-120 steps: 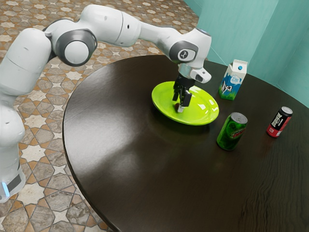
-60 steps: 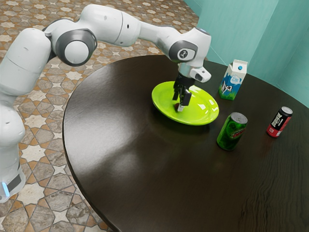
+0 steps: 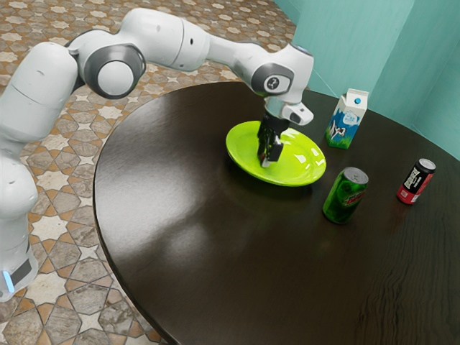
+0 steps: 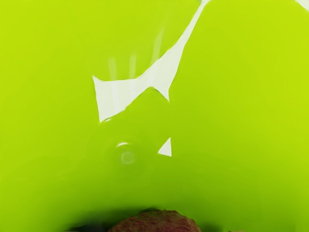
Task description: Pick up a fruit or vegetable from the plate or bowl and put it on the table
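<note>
Low over the bright green plate (image 3: 302, 165), my gripper (image 3: 265, 162) points down with its fingers closed in on a small dark reddish-brown fruit, which they mostly hide in the exterior view. In the wrist view the rough-skinned fruit (image 4: 154, 222) shows its rounded top at the lower edge, just under the hand, against the glossy green plate (image 4: 231, 125). Whether the fruit touches the plate, I cannot tell.
On the dark round table (image 3: 187, 215), a green soda can (image 3: 345, 195) stands close to the plate. A milk carton (image 3: 346, 121) is behind it, and a black-and-red can (image 3: 416, 181) stands toward the exterior view's right.
The fingers, apart half a second ago, have drawn together around the fruit. My hand has stayed in nearly the same spot over the plate.
</note>
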{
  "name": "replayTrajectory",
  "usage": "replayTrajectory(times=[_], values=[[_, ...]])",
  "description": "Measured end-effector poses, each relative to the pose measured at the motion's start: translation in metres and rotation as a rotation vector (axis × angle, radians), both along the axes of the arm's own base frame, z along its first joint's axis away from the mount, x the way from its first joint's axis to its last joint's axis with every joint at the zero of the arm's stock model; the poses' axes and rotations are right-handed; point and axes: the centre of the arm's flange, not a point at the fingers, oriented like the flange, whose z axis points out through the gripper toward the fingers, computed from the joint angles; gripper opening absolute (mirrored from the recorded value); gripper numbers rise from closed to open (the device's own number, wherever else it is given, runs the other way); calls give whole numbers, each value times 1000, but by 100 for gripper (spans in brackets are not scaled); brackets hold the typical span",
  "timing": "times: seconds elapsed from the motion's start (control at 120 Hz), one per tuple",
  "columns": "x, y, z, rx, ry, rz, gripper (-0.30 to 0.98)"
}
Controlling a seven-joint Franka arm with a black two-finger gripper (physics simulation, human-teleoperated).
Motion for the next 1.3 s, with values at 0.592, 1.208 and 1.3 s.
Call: replayTrajectory(times=[0.592, 1.208, 1.3], values=[[-12, -151, 93, 69, -59, -176, 15], [-32, -265, 102, 125, -65, -160, 62], [-64, -194, 201, 264, -208, 4, 65]])
